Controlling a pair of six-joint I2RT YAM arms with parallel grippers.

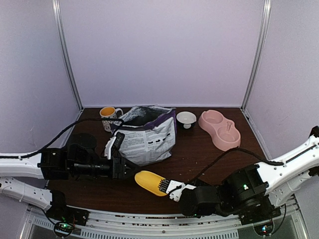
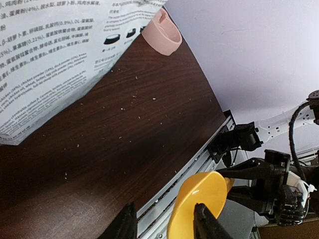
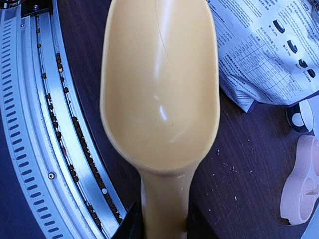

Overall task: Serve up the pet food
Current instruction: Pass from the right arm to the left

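Note:
The pet-food bag (image 1: 147, 135) stands open at the back centre of the table, printed side forward; it also shows in the left wrist view (image 2: 45, 59) and the right wrist view (image 3: 269, 45). Kibble inside it is hidden. My right gripper (image 1: 170, 188) is shut on the handle of the yellow scoop (image 1: 149, 182), whose bowl (image 3: 159, 84) is empty and lies level over the table's near edge. My left gripper (image 1: 132, 172) is open beside the scoop's tip; in its wrist view the scoop's edge reaches between the fingers, partly behind the right one (image 2: 207, 224).
The pink double bowl (image 1: 219, 129) is at the back right, with a small white bowl (image 1: 186, 118) to its left and a mug (image 1: 108, 113) left of the bag. Small dark pellets lie in the rail groove (image 3: 65, 134) along the near edge. Crumbs dot the tabletop.

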